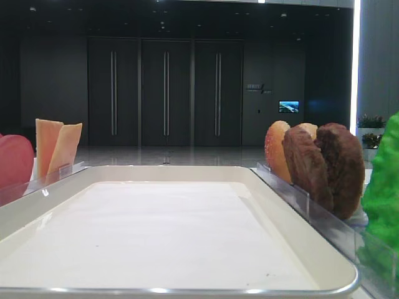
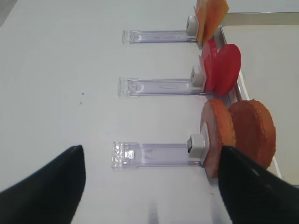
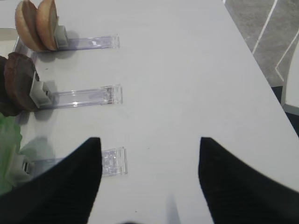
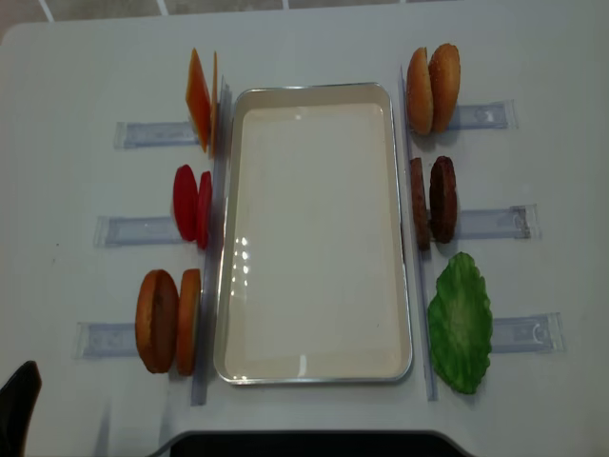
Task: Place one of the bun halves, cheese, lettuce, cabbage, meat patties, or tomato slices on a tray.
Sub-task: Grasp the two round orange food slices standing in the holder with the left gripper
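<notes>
The left gripper (image 2: 152,186) hangs with jaws wide apart and empty, facing the bun halves (image 2: 238,135) upright in their clear holder (image 2: 154,154) just left of the tray (image 4: 404,238); they look light and stiff — best pinched across the flat faces. The right gripper (image 3: 149,182) is likewise spread, holding nothing. The overhead view shows the tray bare; the wrist views barely catch it.

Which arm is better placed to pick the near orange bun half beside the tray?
Left. Its open left gripper faces the near bun halves directly. The right gripper, also open, looks at the lettuce on its own side of the tray.
</notes>
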Available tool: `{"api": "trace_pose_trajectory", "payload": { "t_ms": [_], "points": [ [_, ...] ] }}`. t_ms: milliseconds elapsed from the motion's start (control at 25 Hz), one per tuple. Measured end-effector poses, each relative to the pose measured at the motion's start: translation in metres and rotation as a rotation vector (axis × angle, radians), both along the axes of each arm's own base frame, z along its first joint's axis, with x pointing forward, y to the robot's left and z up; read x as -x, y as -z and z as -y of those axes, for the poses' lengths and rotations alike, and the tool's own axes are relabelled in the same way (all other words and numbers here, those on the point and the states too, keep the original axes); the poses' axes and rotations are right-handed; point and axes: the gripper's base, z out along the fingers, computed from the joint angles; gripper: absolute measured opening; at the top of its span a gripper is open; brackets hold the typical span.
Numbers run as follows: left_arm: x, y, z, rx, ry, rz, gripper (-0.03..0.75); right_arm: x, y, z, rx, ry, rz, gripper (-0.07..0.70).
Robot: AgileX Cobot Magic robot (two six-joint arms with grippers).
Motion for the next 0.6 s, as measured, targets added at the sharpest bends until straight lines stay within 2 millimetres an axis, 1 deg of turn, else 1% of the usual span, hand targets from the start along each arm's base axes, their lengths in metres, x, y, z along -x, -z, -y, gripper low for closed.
{"api": "trace_pose_trajectory", "payload": {
  "t_ms": [600],
  "points": [
    [0.0000,0.0000,0.0000,0.000,0.000,0.000,0.692,0.0000,0.0000,0.0000,0.000,0.000,0.000,0.429]
  ]
}}
